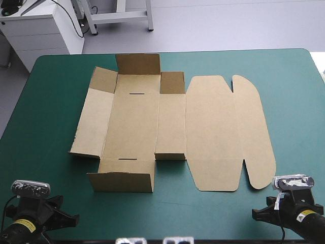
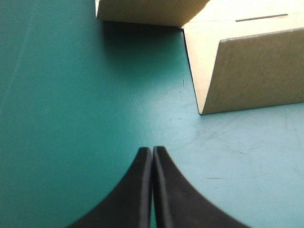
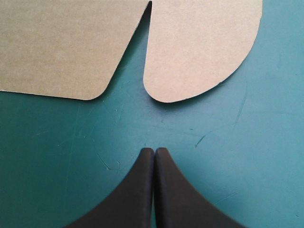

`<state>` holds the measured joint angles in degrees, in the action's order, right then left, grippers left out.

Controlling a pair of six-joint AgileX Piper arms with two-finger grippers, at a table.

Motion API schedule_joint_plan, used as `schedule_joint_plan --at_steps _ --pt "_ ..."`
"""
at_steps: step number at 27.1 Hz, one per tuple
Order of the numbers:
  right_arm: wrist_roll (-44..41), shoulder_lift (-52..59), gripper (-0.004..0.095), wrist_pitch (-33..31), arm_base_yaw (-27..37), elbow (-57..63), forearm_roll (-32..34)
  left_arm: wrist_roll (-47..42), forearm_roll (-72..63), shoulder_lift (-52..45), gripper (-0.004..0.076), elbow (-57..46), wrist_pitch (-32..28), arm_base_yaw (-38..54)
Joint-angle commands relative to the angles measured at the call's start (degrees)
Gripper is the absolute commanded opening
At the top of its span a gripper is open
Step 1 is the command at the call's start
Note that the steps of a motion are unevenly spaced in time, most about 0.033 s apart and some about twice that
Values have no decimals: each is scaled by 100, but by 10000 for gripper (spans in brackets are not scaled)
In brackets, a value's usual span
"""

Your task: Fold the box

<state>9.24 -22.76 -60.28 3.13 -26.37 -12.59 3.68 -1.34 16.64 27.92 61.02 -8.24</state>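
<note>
The brown box (image 1: 172,127) lies opened out in the middle of the teal-green table. Its left wall and both end flaps are slightly raised, and the lid with rounded tabs lies flat on the right. My left gripper (image 1: 38,211) is near the front left corner, shut and empty. Its black fingers (image 2: 152,151) meet over the cover, a short way before the raised near flap (image 2: 256,71). My right gripper (image 1: 289,208) sits at the front right, also shut (image 3: 154,151). It is just short of the lid's rounded tab (image 3: 199,47) and does not touch it.
The teal-green cover (image 1: 294,91) shows as a wide band around the box on every side but the back. The table's front edge runs nearer to me than both grippers. Two narrow slots (image 1: 136,94) are cut in the box's base panel.
</note>
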Motion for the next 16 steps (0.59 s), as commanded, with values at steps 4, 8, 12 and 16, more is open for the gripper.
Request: schedule_joint_plan --at_steps 4,8,12,16 --pt "39 -33 -20 238 36 -137 -90 -24 -213 55 -8 154 -283 -1" --pt "39 -33 -20 238 36 -137 -90 -24 -223 55 -8 154 -283 -1" --pt "39 -33 -20 238 36 -137 -90 -24 -223 55 -8 154 -246 -1" --pt "39 -33 -20 238 36 -137 -90 -88 -223 55 -8 179 -246 -1"
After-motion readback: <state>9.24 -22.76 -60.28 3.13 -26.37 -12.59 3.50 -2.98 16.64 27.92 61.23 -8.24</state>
